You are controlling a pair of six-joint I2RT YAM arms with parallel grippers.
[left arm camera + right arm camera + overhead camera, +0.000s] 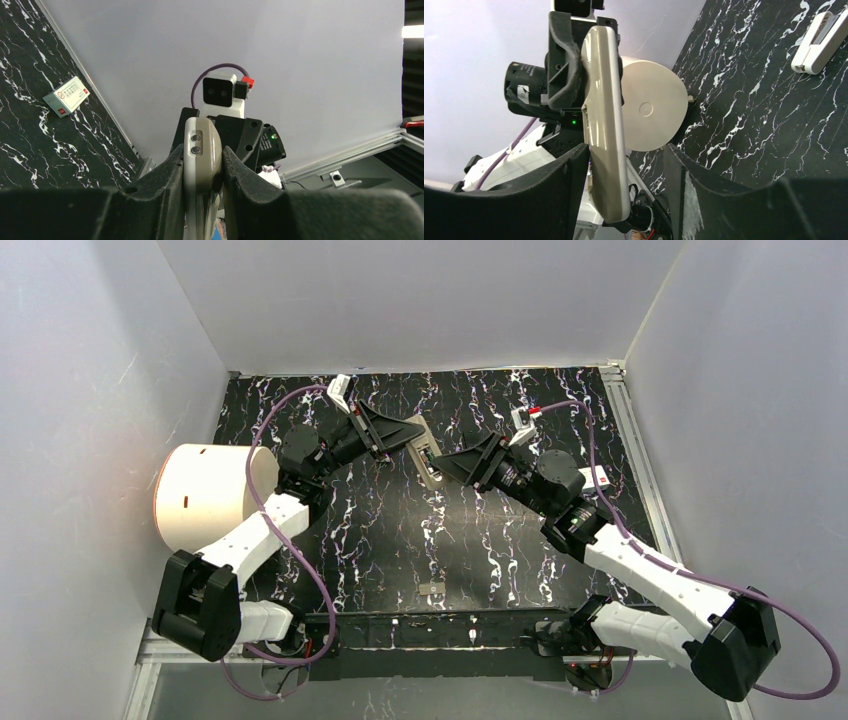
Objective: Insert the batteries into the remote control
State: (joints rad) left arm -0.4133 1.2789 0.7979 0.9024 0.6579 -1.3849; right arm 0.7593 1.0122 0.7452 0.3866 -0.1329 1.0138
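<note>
Black marbled tabletop [380, 540], white walls; left gripper [202, 160] clamps the remote control [604, 115] aloft; right gripper [626, 165] straddles its free end, jaws parted, not gripping; batteries not discernible; risk: an off-centre closing could twist the remote loose.

Surface [480, 540]: black, veined in white marbling. Remote control [603, 100] is noted as pale beige. Cables [222, 64] are recorded purple; drum [205, 498] cream.
</note>
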